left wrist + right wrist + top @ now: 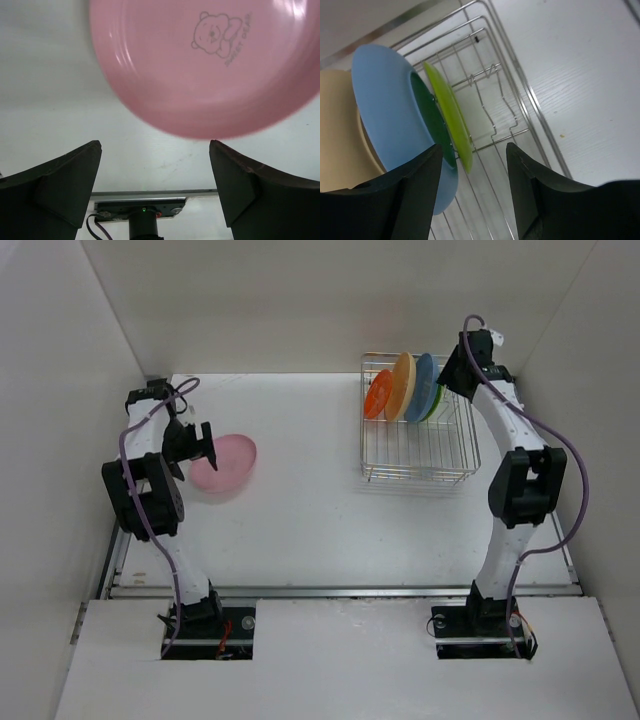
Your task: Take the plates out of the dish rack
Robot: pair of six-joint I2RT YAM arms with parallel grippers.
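Left pincer (205,445) hangs wide open and empty at the edge of the pink plate (225,462), which I see dropping onto the table (320,520) at nine o'clock. My right pincer (472,150), also spread, sits by the lime green plate (447,107), upright beside the blue plate (385,100) in the dish rack (420,455) at one o'clock.

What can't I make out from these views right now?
- Left wrist: pink plate cut off by top and right edges, near rim blurred.
- Right wrist: cream-yellow plate mostly behind blue plate, cut by left edge.
- Top external: orange-red plate too small to tell its dish rack slot; right gripper fingertips hidden by its wrist.
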